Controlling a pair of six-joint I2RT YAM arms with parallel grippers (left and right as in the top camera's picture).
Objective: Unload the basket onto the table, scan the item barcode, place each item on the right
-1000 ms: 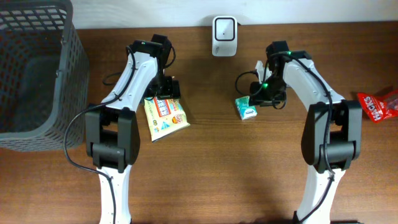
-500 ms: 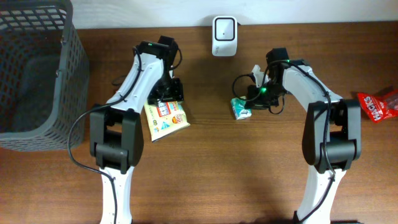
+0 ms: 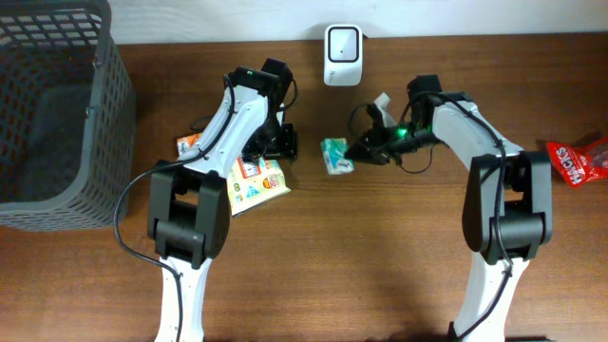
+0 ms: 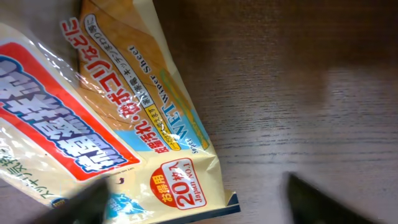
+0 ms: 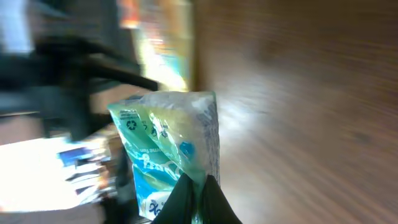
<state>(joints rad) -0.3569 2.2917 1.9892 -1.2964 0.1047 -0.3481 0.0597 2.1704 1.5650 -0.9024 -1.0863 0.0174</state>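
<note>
My right gripper point(image 3: 361, 149) is shut on the edge of a small teal packet point(image 3: 334, 155), which hangs just left of it, below and in front of the white scanner point(image 3: 342, 43). The right wrist view shows the same teal packet point(image 5: 163, 134) with my right gripper point(image 5: 198, 200) pinching its sealed edge. My left gripper point(image 3: 282, 142) stands open with nothing in it, just above the upper right corner of a yellow wet-wipe pack point(image 3: 255, 180). From the left wrist, that yellow pack point(image 4: 118, 118) lies flat on the table, and my left gripper point(image 4: 199, 208) hovers over its corner.
A dark mesh basket point(image 3: 57, 104) fills the far left. A small orange-and-white packet point(image 3: 190, 145) lies left of the left arm. A red candy bag point(image 3: 578, 160) sits at the right edge. Bare wood shows along the table's front.
The right gripper shut on the teal packet and carried it left toward the middle. The left gripper moved right off the yellow pack, uncovering the small orange-and-white packet.
</note>
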